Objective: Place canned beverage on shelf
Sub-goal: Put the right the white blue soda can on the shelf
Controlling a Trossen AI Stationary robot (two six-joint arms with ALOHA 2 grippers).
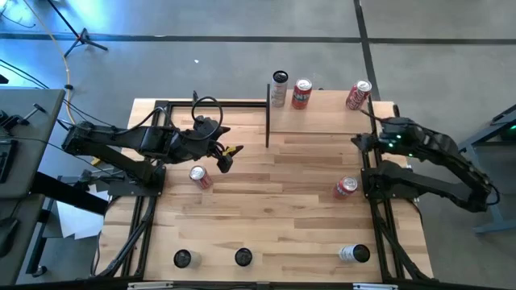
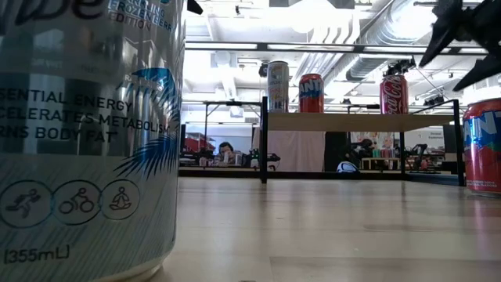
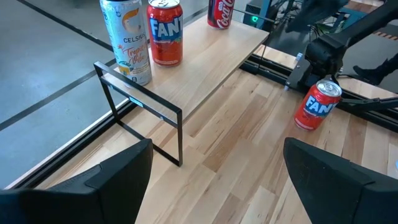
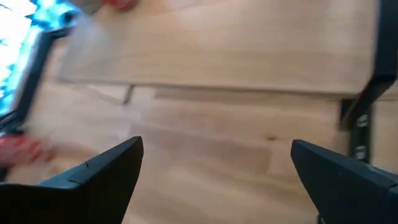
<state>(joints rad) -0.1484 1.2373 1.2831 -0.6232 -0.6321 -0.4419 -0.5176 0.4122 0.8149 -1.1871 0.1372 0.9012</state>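
Note:
The shelf (image 1: 330, 121) stands at the table's far edge, a pale board on thin black uprights. On it stand a silver can (image 1: 279, 87), a red Fanta can (image 1: 301, 93) and a red Coca-Cola can (image 1: 359, 95); all three also show in the left wrist view, the silver can (image 3: 127, 37) nearest. My left gripper (image 1: 223, 157) is open and empty above the table, left of the shelf, with a red can (image 1: 199, 176) on the table close beside it. My right gripper (image 1: 357, 141) is open and empty by the shelf's right end. Another red Fanta can (image 1: 346, 188) stands on the table near the right arm.
Two dark-topped cans (image 1: 183, 258) (image 1: 243, 257) and a white can (image 1: 353, 254) are near the table's front edge. One silver can (image 2: 86, 133) fills the left of the low view. Black frame rails run along both table sides. The table's middle is bare wood.

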